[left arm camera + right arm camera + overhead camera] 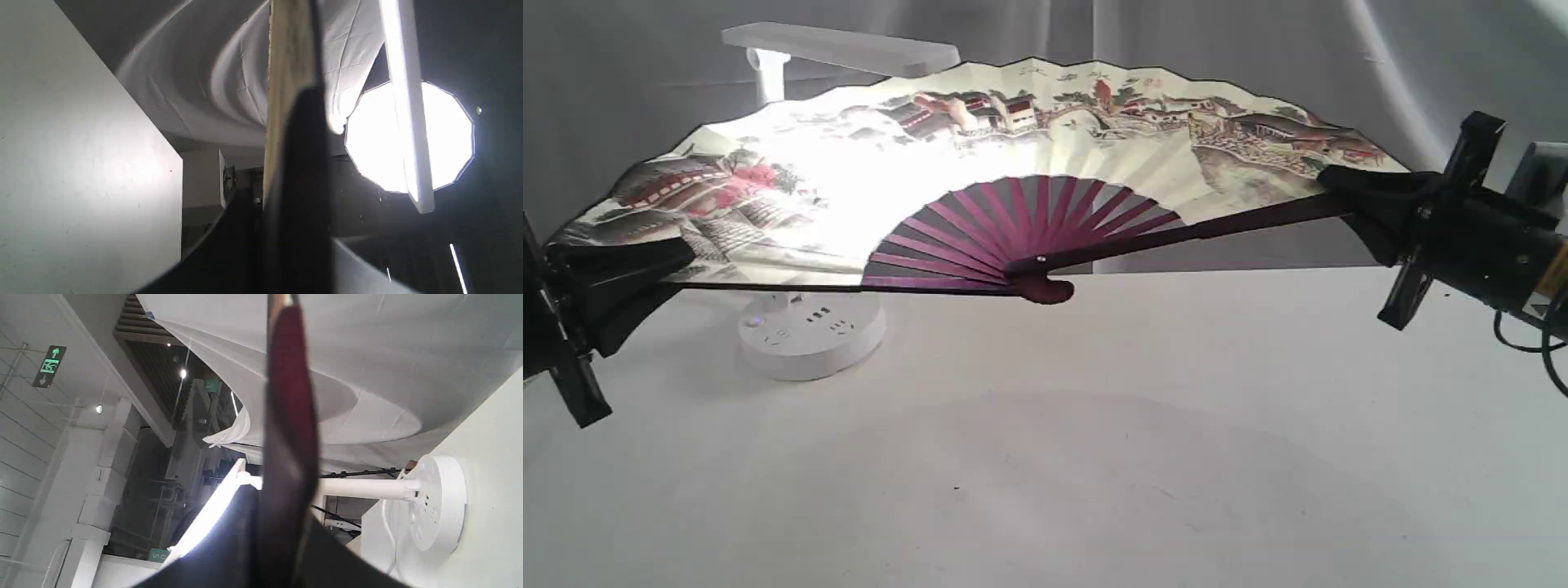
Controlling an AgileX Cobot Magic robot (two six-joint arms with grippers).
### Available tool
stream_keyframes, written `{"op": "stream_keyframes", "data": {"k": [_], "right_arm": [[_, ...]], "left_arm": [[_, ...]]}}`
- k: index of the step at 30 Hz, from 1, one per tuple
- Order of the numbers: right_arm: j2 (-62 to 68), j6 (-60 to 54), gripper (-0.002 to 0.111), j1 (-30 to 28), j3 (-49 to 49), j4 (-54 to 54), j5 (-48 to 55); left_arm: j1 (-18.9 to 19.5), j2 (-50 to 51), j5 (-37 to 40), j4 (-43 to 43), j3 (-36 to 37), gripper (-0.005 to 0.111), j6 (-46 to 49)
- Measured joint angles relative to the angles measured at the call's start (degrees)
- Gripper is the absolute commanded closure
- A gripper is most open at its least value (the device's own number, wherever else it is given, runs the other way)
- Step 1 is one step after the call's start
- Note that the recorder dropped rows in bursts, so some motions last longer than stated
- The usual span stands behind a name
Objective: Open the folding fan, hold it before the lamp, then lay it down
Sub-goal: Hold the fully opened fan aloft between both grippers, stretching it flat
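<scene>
Spanning the gap between both arms, the folding fan (1029,155) is held fully open and upright above the table (1094,474), its painted leaf turned toward the exterior camera. Its left end is clamped by the left gripper (666,265) and its right guard rib by the right gripper (1339,192), each closed firmly on it. The lamp (809,331) is set just behind the fan's left half: the round base is seen under the lower edge, apart from it, and the bar head shows above the black-edged top (the leaf glows where light comes through). The pivot is kept clear of the table. A broad bare stretch of table is left in front of the fan
</scene>
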Motion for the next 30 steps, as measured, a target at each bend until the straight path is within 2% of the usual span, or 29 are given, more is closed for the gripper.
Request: {"op": "stream_keyframes", "data": {"k": [30], "right_arm": [[-3.3, 0.0, 0.108, -0.1, 0.0, -1.0, 0.9]], "left_arm": [[0.4, -0.1, -0.9, 0.4, 0.0, 0.107, 0.0]]}}
